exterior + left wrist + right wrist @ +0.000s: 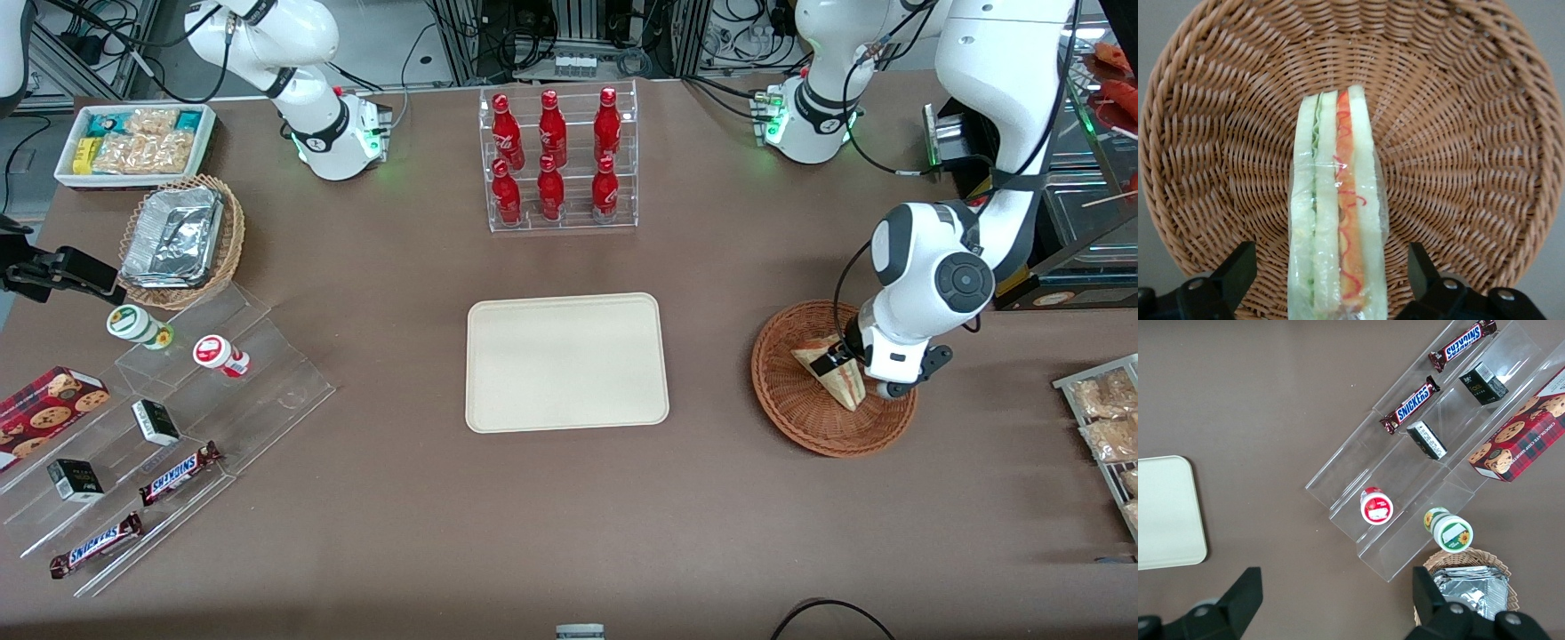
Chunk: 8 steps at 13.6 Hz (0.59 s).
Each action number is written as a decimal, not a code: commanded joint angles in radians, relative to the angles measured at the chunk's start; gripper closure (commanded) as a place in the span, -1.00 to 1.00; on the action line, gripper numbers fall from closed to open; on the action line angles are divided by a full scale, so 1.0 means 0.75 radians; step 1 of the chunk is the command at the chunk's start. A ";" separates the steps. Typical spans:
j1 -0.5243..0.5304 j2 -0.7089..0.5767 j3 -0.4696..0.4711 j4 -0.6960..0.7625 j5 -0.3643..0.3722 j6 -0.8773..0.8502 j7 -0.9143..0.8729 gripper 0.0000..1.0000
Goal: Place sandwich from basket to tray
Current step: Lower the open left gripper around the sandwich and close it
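The sandwich (pixel 843 384), a wrapped wedge of pale bread with green, red and yellow filling along its edge, stands on edge in the round reddish-brown wicker basket (pixel 787 411). My left gripper (pixel 841 359) is above the basket, over the sandwich. In the left wrist view the sandwich (pixel 1337 220) lies between the two black fingers (pixel 1238 267), with a gap of basket weave (pixel 1458 133) on each side. The gripper (pixel 1330 270) is open and is above the sandwich without touching it. The cream-beige tray (pixel 566 362) lies empty mid-table, toward the parked arm's end from the basket.
A clear rack of red bottles (pixel 557 158) stands farther from the front camera than the tray. Clear stepped shelves with snack bars and cups (pixel 178 418), a tan basket of foil trays (pixel 180 238) and a white snack bin (pixel 135 142) lie toward the parked arm's end.
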 commanded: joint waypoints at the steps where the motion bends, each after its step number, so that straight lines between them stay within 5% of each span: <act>1: -0.011 -0.005 0.003 -0.023 -0.016 0.028 -0.030 -0.83; 4: -0.015 -0.001 0.003 -0.025 -0.016 0.022 -0.097 0.77; 5: -0.035 -0.009 0.005 -0.023 -0.016 0.012 -0.123 1.00; 8: -0.040 -0.034 0.003 -0.001 -0.014 -0.031 -0.130 1.00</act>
